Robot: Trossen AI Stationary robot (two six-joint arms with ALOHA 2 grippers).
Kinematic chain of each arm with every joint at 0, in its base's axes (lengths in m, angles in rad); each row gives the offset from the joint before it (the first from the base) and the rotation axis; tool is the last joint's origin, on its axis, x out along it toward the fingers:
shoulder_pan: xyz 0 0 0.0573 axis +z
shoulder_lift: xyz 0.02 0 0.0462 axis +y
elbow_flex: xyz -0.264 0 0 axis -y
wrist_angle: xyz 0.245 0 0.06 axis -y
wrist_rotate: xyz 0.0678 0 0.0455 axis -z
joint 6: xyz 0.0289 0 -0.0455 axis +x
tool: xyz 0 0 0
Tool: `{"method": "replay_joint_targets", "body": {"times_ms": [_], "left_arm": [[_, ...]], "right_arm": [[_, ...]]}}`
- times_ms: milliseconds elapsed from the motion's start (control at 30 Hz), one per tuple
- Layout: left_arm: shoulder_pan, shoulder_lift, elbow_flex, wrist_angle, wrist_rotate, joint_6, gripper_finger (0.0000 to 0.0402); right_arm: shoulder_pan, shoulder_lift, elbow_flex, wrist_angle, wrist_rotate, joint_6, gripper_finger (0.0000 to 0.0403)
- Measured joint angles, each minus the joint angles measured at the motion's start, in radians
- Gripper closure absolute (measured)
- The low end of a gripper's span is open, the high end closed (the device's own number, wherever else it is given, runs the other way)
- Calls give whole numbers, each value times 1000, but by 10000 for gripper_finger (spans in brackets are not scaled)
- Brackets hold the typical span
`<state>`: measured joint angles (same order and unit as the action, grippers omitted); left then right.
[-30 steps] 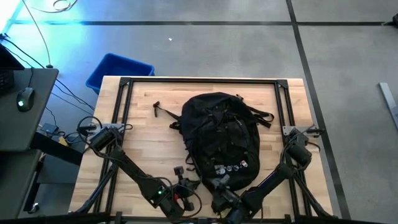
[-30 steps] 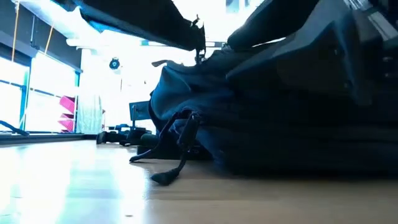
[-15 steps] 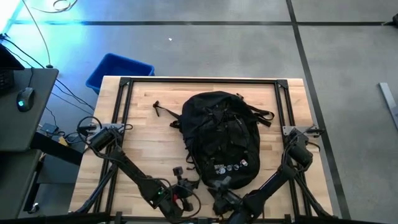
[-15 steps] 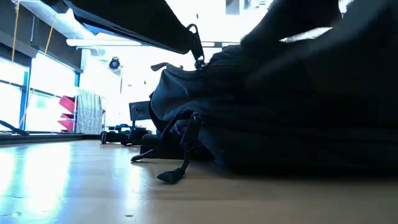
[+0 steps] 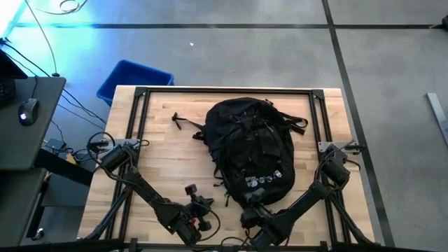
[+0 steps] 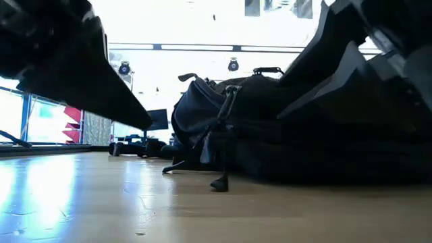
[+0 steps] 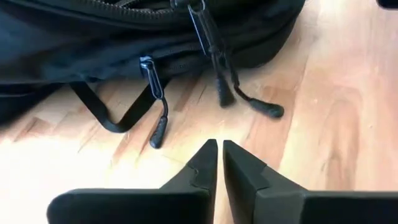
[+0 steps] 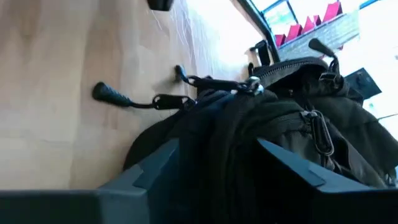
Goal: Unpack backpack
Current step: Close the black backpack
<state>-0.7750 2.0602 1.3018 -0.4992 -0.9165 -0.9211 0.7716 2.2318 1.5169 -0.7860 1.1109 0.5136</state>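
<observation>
The black backpack [image 5: 248, 150] lies flat on the wooden table, its row of small pins [image 5: 262, 180] near its near end. At that end my right gripper [image 5: 250, 210] has black fabric between its fingers. My left gripper [image 7: 217, 149] is shut on nothing, low over the wood just left of the backpack's near end [image 5: 199, 206]. Three zipper pulls [image 7: 159, 130] [image 7: 267, 111] hang from the backpack ahead of it. In the low view the backpack [image 6: 304, 135] fills the right and a strap end [image 6: 219, 183] rests on the wood. My right gripper has a bulge of the backpack's black fabric [image 8: 217, 149] at the near end between its two fingers [image 8: 158, 165]. It comes slanting down from the table's near side. One layer or several, I cannot tell. The backpack lies on the table.
A blue bin [image 5: 133, 80] stands on the floor beyond the table's far left corner. Black frame rails [image 5: 224, 91] run along the table's edges. Loose straps [image 5: 185, 122] trail from the backpack's far left. Bare wood [image 5: 164, 157] lies to the left of the backpack.
The backpack has slid a little toward the table's far edge, staying flat. My left gripper has sunk and drawn away from the backpack's zipper toward the table's left, still shut. My right gripper has rolled at the backpack's near end.
</observation>
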Motion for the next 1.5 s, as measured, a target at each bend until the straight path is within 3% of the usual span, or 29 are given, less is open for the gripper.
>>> {"method": "replay_joint_targets", "body": {"times_ms": [233, 433, 667, 1167, 1500], "left_arm": [[-3, -4, 0, 56, -54, 56, 313], [63, 15, 0, 180, -105, 123, 251], [169, 50, 0, 252, -31, 174, 210], [191, 50, 0, 440, 23, 489, 207], [173, 50, 0, 478, -50, 479, 214]], "right_arm": [[-21, 0, -1, -71, -28, 65, 383], [-9, 0, -2, -67, -12, 52, 386], [21, 0, 20, -65, 5, 4, 389], [24, 0, 26, -65, -31, 1, 385], [22, 0, 27, -60, -41, 1, 384]]}}
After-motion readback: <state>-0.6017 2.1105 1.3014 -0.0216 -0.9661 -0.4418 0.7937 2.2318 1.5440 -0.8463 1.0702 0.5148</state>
